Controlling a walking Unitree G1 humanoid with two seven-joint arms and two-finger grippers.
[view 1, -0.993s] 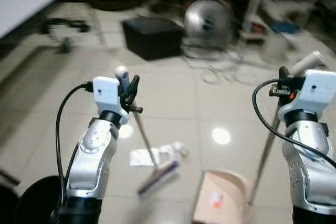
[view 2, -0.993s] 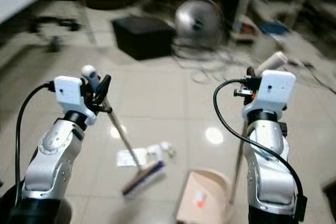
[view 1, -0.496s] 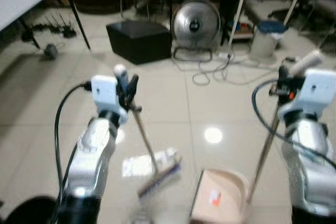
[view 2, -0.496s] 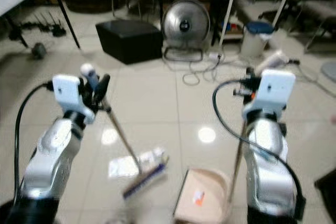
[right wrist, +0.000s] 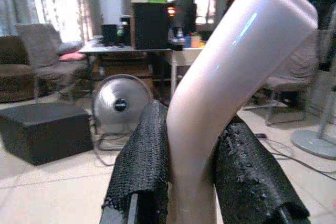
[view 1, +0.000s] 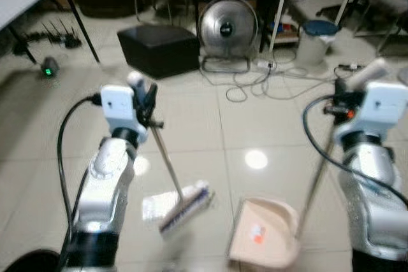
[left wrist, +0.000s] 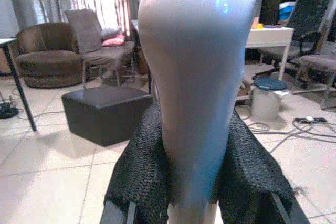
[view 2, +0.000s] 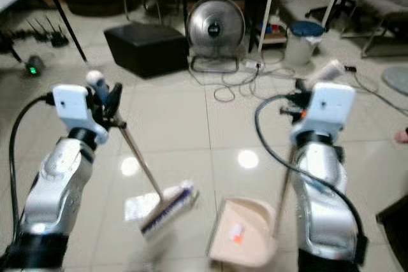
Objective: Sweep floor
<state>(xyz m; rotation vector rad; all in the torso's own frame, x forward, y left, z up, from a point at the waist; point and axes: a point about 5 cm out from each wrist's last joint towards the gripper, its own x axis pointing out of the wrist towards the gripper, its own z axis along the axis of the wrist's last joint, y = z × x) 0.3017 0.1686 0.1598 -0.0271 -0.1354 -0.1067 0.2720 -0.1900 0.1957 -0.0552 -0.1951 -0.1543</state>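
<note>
Both arms raised forward, left hand (view 1: pixel 145 97) and right hand (view 1: pixel 344 93) clenched.

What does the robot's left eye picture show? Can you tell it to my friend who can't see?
A robot stands on a tiled floor, its left gripper shut on a broom and its right gripper shut on the long handle of a pink dustpan. The broom head rests by white paper scraps, left of the dustpan. Behind are a black box, a round fan and tangled cables.

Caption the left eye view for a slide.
Left gripper holds broom by paper scraps; right gripper holds dustpan.
</note>
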